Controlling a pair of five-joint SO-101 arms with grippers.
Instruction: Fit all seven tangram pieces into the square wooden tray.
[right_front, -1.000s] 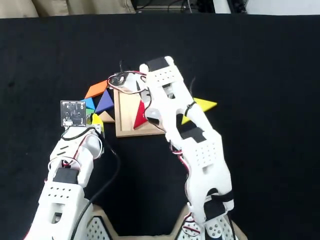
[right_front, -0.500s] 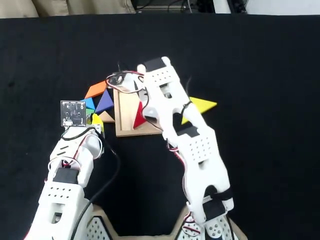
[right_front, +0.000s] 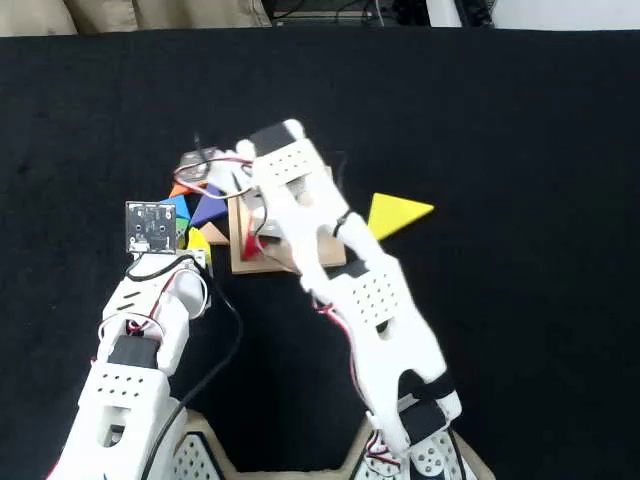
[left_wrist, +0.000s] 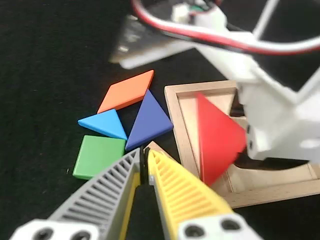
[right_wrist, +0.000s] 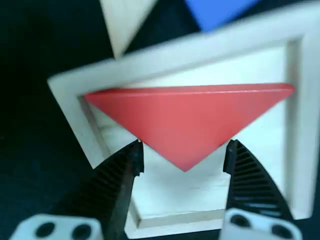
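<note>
The wooden tray (right_front: 262, 264) lies mid-table, largely under my right arm. My right gripper (right_wrist: 184, 147) hangs over the tray (right_wrist: 70, 100), its black fingers pressed on the two short sides of the red triangle (right_wrist: 187, 117), which tilts against the tray's left wall (left_wrist: 172, 107). To the tray's left lie the orange parallelogram (left_wrist: 127, 90), dark blue triangle (left_wrist: 149, 120), light blue triangle (left_wrist: 104, 124), green square (left_wrist: 99, 156) and a wood-coloured triangle (left_wrist: 154, 148). My left gripper (left_wrist: 144, 157) is shut and empty, its tips at that wood-coloured triangle. A yellow triangle (right_front: 398, 213) lies right of the tray.
Black cloth covers the table (right_front: 520, 120), with open room behind and to the right. The right arm's white links (right_front: 360, 290) and red wires (left_wrist: 210, 37) cross above the tray and the loose pieces.
My right arm has swung left across the tray, and the red triangle has gone left with it. The yellow triangle is now uncovered. My left arm has hardly moved.
</note>
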